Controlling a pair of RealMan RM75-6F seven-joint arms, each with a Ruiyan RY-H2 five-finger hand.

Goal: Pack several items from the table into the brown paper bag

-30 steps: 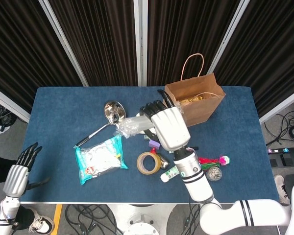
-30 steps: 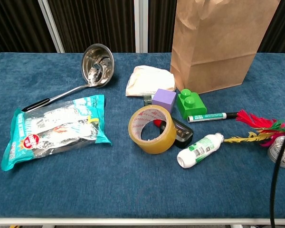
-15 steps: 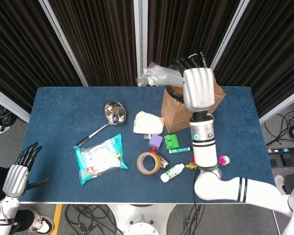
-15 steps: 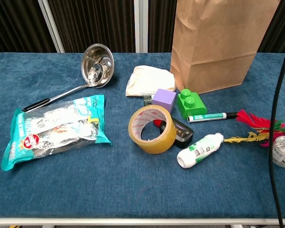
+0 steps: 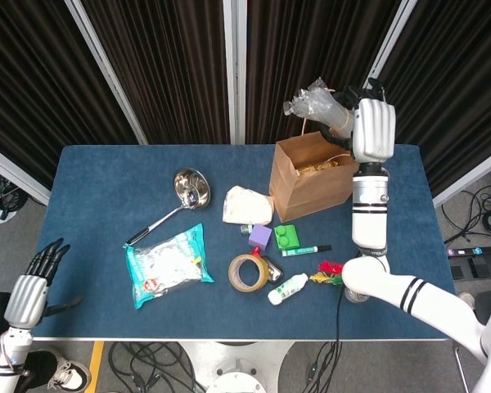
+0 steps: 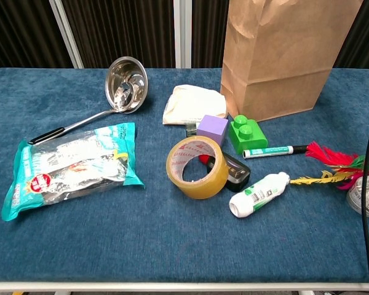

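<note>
The brown paper bag (image 5: 311, 176) (image 6: 281, 58) stands open at the back right of the table, with something yellowish inside. My right hand (image 5: 370, 129) is raised above the bag's mouth and grips a crumpled clear plastic packet (image 5: 314, 101), which sticks out to the left over the bag. My left hand (image 5: 33, 286) hangs open off the table's front left corner, holding nothing. Neither hand shows in the chest view.
On the blue table lie a steel ladle (image 5: 177, 199), a teal snack pack (image 5: 165, 264), a cream pouch (image 5: 247, 204), a purple cube (image 5: 260, 237), a green brick (image 5: 287, 237), a tape roll (image 5: 249, 273), a marker (image 5: 305, 250), a white bottle (image 5: 286, 288) and a feathered shuttlecock (image 6: 332, 165).
My right hand carried the clear packet, already held high, from over the table's middle right to stand over the bag's mouth. The left hand stayed still.
</note>
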